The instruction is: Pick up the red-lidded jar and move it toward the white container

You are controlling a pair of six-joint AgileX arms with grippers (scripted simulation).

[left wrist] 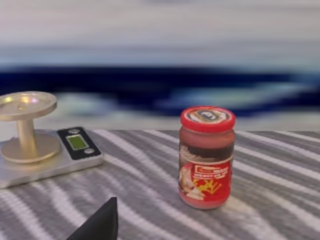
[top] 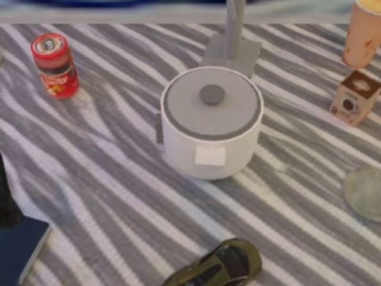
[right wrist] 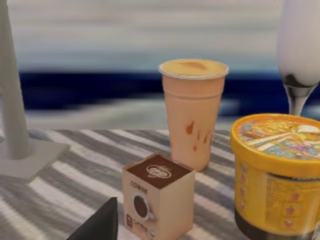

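The red-lidded jar (top: 55,65) stands upright at the table's far left, with a red label and a whitish lid top; the left wrist view shows the jar (left wrist: 207,157) ahead, well apart from the gripper. The white container (top: 211,122), with a grey lid and knob, stands mid-table. My left arm (top: 5,199) is parked at the left edge. One dark finger (left wrist: 102,225) of the left gripper shows far off to the side, open, holding nothing. My right arm is out of the top view. Its finger (right wrist: 100,225) stands likewise, open and empty.
A scale with a gold spool (left wrist: 30,127) lies left of the jar. A grey stand (top: 232,47) rises behind the pot. At right are an orange-beige cup (top: 364,33), a brown-and-white carton (top: 355,97), a yellow tub (right wrist: 277,172) and a glass disc (top: 364,192). A toy car (top: 220,265) lies at the front.
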